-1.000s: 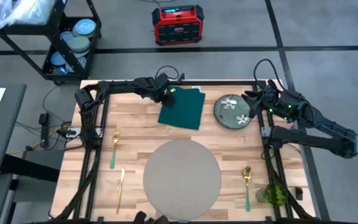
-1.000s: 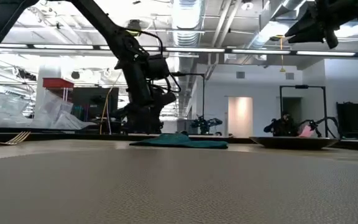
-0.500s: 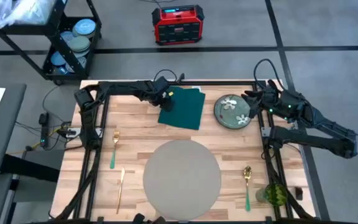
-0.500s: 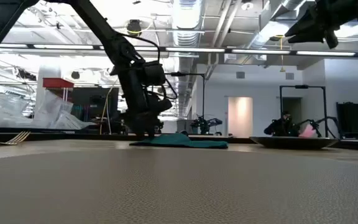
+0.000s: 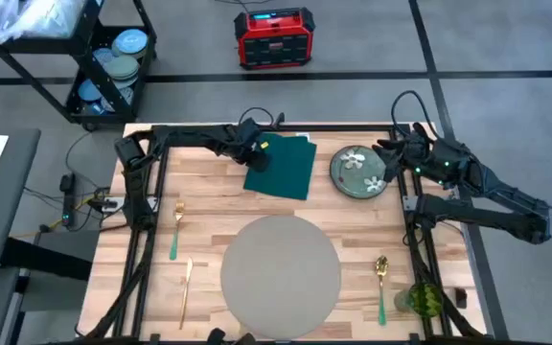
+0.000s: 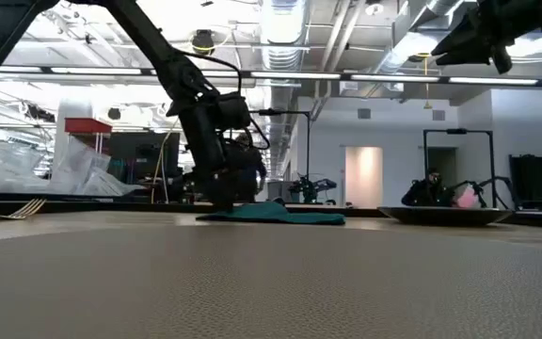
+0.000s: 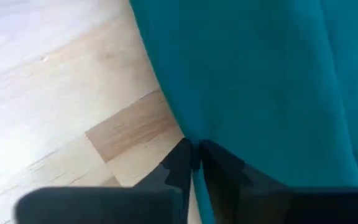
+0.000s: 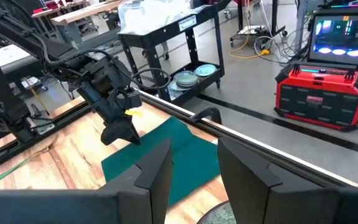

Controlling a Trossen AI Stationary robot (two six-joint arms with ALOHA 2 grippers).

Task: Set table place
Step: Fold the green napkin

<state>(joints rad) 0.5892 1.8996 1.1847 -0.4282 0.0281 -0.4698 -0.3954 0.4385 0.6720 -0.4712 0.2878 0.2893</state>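
Grey round placemat [image 5: 280, 271] lies bare at the butcher-block wooden table's [image 5: 209, 203] near edge; toward the far edge, the left gripper [image 5: 249, 153] pinches the dark green napkin's [image 5: 283, 167] edge, fingers closed; a thin hold could slip or drag the cloth crooked; right gripper [image 5: 388, 153] hovers open above the flowered plate [image 5: 359, 172].

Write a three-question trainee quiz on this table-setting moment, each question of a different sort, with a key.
1. True or false: the flowered plate already sits on the grey placemat.
2. Which end effector is at the green napkin? A) left B) right C) neither
3. Fill in: the spoon lies on the placemat's ____ side in the high view.

Key
1. False: the plate rests on bare table, beyond the placemat.
2. A: the left end effector is shut on the napkin's edge; the right end effector hangs open by the plate.
3. right
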